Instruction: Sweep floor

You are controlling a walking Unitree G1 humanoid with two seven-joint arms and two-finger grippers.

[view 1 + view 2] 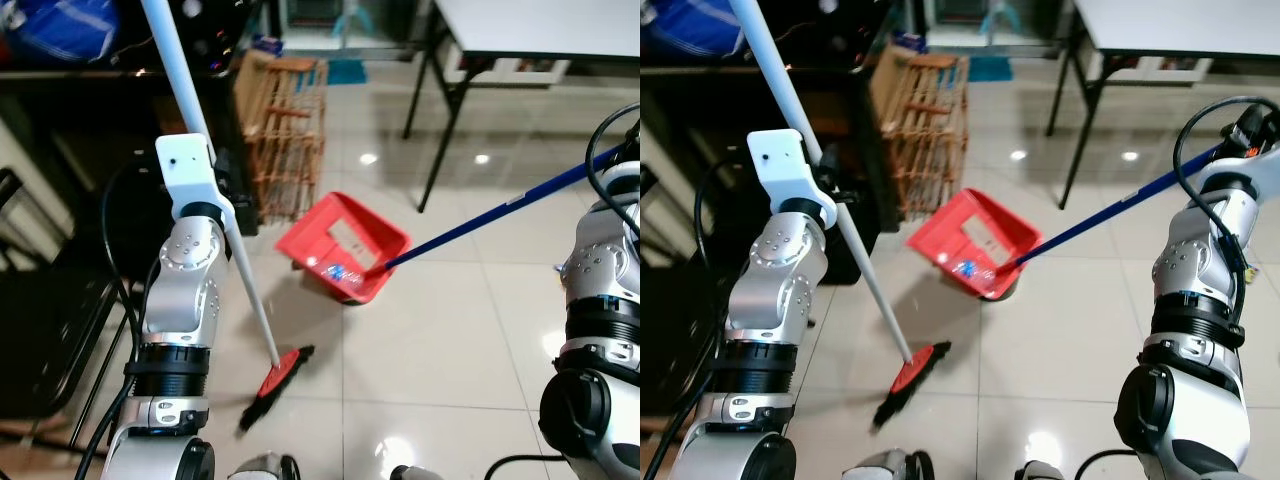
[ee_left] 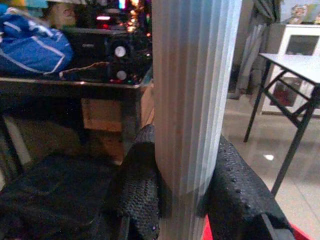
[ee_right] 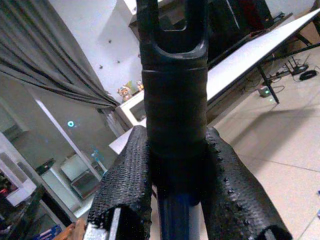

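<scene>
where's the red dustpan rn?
The red dustpan is held tilted above the tiled floor at centre of the head views, just right of the wicker crate, ahead of the broom head, near the black table leg.

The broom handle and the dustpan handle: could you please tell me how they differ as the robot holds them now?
The broom handle is white and ribbed and stands steep; the dustpan handle is dark blue and lies at a shallow slant. The broom handle is clamped by the left gripper and ends in a red and black broom head on the tiles; the dustpan handle is clamped by the right gripper and ends in a tilted red dustpan. Both are long, straight poles.
</scene>
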